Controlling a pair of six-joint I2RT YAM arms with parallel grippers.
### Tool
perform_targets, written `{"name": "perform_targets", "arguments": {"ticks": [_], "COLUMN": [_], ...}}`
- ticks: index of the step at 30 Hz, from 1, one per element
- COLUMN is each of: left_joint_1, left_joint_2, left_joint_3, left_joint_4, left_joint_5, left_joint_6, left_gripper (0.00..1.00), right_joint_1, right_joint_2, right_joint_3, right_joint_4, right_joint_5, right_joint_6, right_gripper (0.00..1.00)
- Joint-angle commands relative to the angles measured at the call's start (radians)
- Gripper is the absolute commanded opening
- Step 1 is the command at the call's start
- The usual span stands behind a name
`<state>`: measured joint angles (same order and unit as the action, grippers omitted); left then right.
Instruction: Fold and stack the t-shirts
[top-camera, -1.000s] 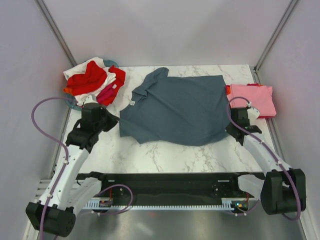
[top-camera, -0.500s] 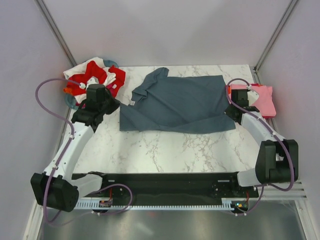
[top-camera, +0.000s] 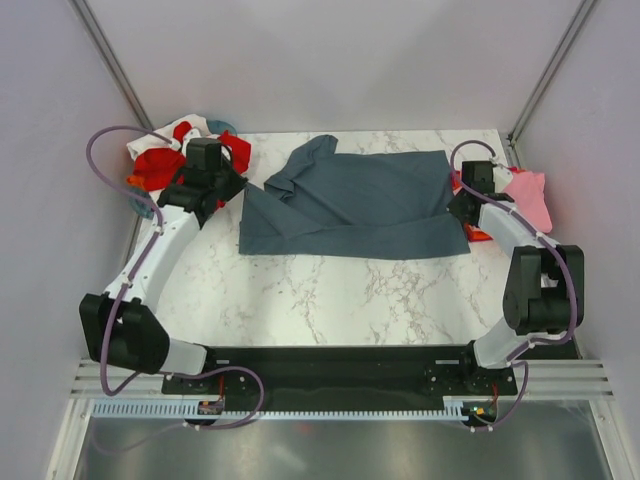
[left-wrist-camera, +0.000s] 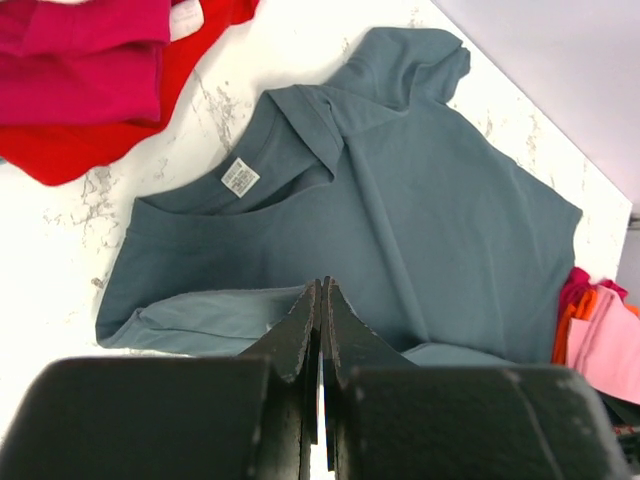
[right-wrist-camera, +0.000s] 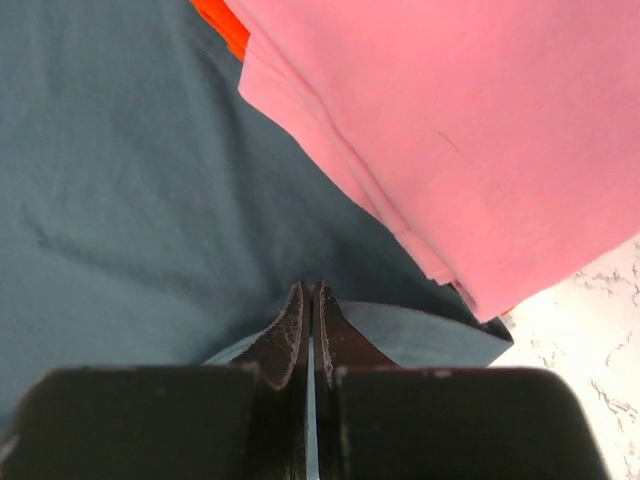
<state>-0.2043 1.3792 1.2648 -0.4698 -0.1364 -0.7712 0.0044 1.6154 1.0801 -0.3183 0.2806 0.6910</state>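
Top external view, nearest first: what lies in front of the arms? — DESK

Bare marble table (top-camera: 320, 295), then the slate shirt (top-camera: 350, 205), spread across the middle with its near hem doubled over onto its own front. — PHOTOGRAPHER

How do the grippers stand? — DESK

Both are pinched tight on that shirt. The left gripper (top-camera: 235, 190) grips the left end of the doubled hem. Its wrist camera shows the fingers pressed together with the paler inside of the cloth caught at their tips. The right gripper (top-camera: 457, 210) clamps the right end the same way, with a lighter flap nipped at its tips in the right wrist view. — PHOTOGRAPHER

What sits beyond them? — DESK

The collar points left, its white label (left-wrist-camera: 239, 177) showing, and one sleeve reaches toward the far edge. At far right a folded pink shirt (top-camera: 530, 195) lies against the slate cloth, an orange shirt (top-camera: 478, 235) peeking out beneath. At far left a red shirt (left-wrist-camera: 190, 70) and a magenta shirt (left-wrist-camera: 85, 60) lie heaped, with white cloth, over the basket (top-camera: 137, 200). — PHOTOGRAPHER
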Motion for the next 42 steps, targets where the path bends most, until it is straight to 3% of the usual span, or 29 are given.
{"name": "perform_targets", "arguments": {"ticks": [1, 13, 42], "left_joint_1": [0.005, 0.003, 0.005], "left_joint_2": [0.032, 0.106, 0.44], "left_joint_3": [0.068, 0.103, 0.395], "left_joint_4": [0.025, 0.016, -0.006], "left_joint_5": [-0.069, -0.071, -0.071], "left_joint_6": [0.032, 0.038, 0.009], "left_gripper": [0.02, 0.02, 0.02], "right_joint_1": [-0.03, -0.067, -0.076], "right_joint_2": [0.02, 0.049, 0.117], "right_joint_3": [0.052, 0.067, 0.09], "right_joint_4": [0.03, 0.05, 0.078], "right_joint_5": [-0.018, -0.06, -0.096], "right_joint_6": [-0.007, -0.001, 0.012], "right_gripper": [0.0, 0.0, 0.0]}}
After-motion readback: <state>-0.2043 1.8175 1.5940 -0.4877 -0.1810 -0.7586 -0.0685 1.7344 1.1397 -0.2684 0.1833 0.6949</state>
